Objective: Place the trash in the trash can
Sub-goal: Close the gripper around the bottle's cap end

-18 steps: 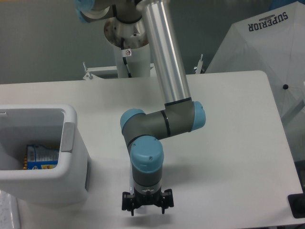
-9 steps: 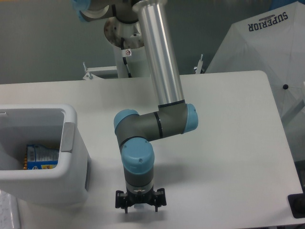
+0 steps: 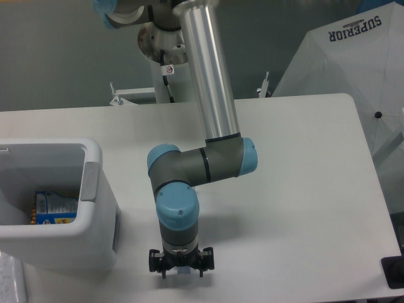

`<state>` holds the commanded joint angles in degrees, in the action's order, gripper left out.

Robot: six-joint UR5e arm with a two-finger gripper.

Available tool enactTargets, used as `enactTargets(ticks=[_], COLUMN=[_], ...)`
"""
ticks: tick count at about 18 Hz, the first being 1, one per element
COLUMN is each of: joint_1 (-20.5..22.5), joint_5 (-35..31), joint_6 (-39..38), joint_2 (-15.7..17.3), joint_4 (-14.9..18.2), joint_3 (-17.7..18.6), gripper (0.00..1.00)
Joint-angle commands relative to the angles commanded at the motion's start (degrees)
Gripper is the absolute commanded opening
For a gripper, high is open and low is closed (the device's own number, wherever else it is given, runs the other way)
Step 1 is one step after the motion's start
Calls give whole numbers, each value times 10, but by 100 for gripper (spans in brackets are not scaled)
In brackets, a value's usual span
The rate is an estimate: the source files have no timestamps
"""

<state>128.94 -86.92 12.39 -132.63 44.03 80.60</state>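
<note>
Gripper (image 3: 181, 269) low over table (image 3: 303, 189), grip state unclear, bottle (image 3: 55, 208) inside trash can (image 3: 95, 189)

Lighting even, diffuse, from overhead; moderate brightness. Bright streak of glare down the arm's metal tube (image 3: 211, 69). Soft shadow on the table (image 3: 303, 189) just right of the arm's lower joints. Slight overall softness; no marked edge distortion. Colours cool.
</note>
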Motion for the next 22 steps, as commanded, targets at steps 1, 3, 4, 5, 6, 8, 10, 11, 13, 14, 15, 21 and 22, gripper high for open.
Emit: enactTargets(ticks=[1,3,4,5,6,8,10,11,13,14,15,21,22], joint_1=[0,0,0,0,0,0,0,0,0,0,0,0,2], joint_5=[1,1,1,1,1,1,1,1,1,1,1,3,4], joint_6=[0,0,0,0,0,0,0,0,-1,-1,0,2,2], joint_2=[1,3,3,3,3,3,3,3,4,4,4,11,17], joint_4=[0,0,0,0,0,0,0,0,0,0,0,0,1], joint_3=[0,0,0,0,0,0,0,1,1,1,1,-3,-7], gripper=[76,73,70,69,67,63,56,51,41,39,36,28,28])
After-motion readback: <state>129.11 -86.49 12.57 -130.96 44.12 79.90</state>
